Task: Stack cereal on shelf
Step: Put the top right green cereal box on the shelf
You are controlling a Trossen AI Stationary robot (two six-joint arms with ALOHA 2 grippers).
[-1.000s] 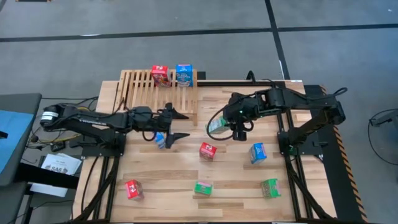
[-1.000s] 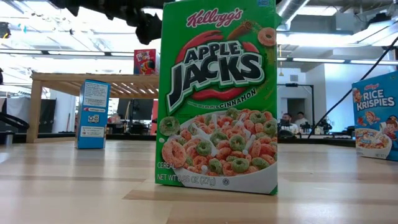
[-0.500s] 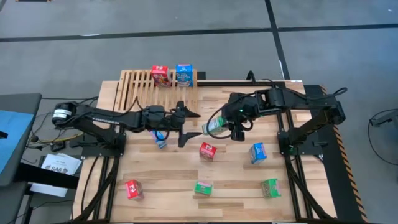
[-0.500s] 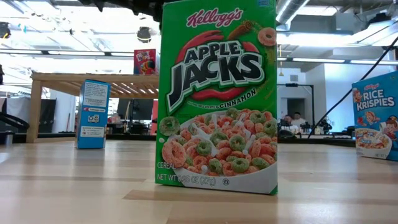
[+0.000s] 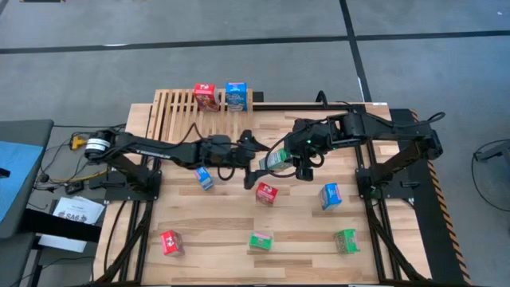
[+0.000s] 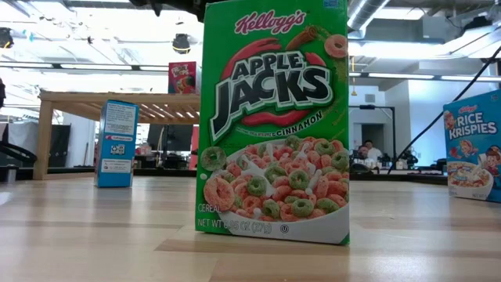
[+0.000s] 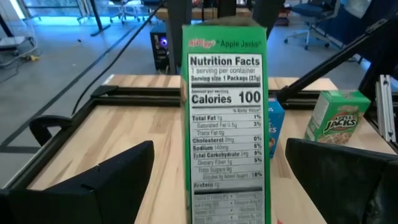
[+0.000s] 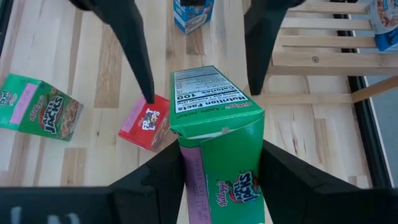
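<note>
High view: right gripper (image 5: 280, 162) clamps green cereal box (image 5: 276, 162) mid-table, near slatted wood shelf (image 5: 179, 112); left gripper (image 5: 256, 160) spread wide around its free end.

Left wrist: nutrition panel between open fingers (image 7: 118, 177).

Right wrist: fingers pinch box's broad faces. Light thin cardboard, guessing crushable, so grip flat faces gently.

Grey floor (image 5: 239, 32) with dark seam lines, bright ceiling lights (image 6: 70, 47) (open office beyond), plank tabletop (image 5: 215, 231).
</note>
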